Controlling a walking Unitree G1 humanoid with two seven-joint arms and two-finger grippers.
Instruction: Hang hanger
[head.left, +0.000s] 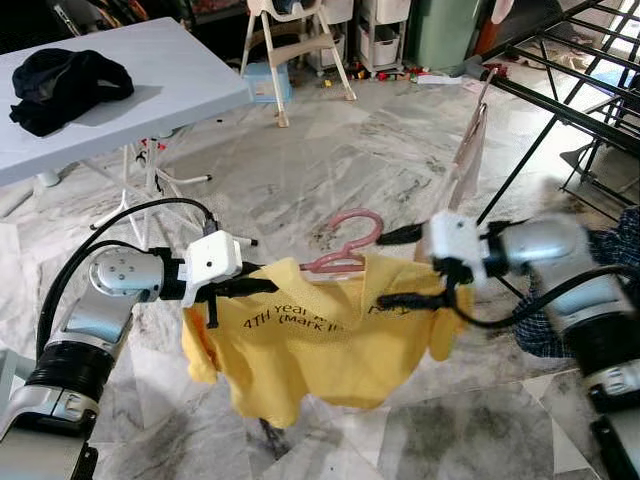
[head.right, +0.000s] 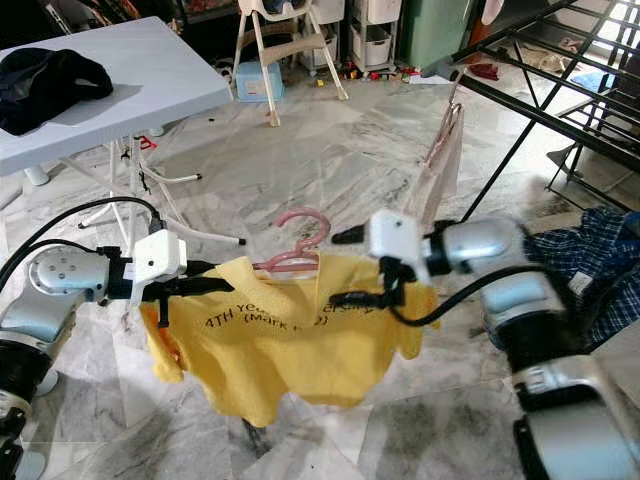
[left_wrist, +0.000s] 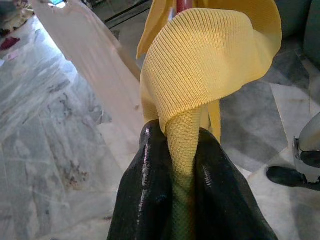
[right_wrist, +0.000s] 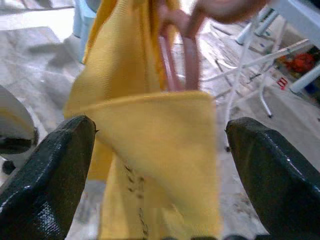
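Shirt (head.left: 310, 345), yellow, on pink hanger (head.left: 345, 245), held up above marble floor (head.left: 330, 150) between both arms. Left gripper (left_wrist: 182, 165): clamped on shirt's shoulder fabric. Right gripper (right_wrist: 157, 165): fingers spread wide, at shirt's other shoulder. Drying rack (head.left: 560, 75) at right; table (head.left: 150, 70) with dark cloth (head.left: 65, 85) behind.

One yellow shirt (head.left: 320, 345), one pink hanger (head.left: 345, 243), two claws, one table (head.left: 170, 70)

The yellow shirt (head.left: 310, 350) is matt ribbed knit cloth. The pink hanger (head.left: 345, 245) looks like smooth plastic. The left tool (left_wrist: 185, 200) has glossy black fingers (left_wrist: 150, 190). The floor (head.left: 330, 150) is polished veined marble. The drying rack (head.left: 560, 90) is black metal.
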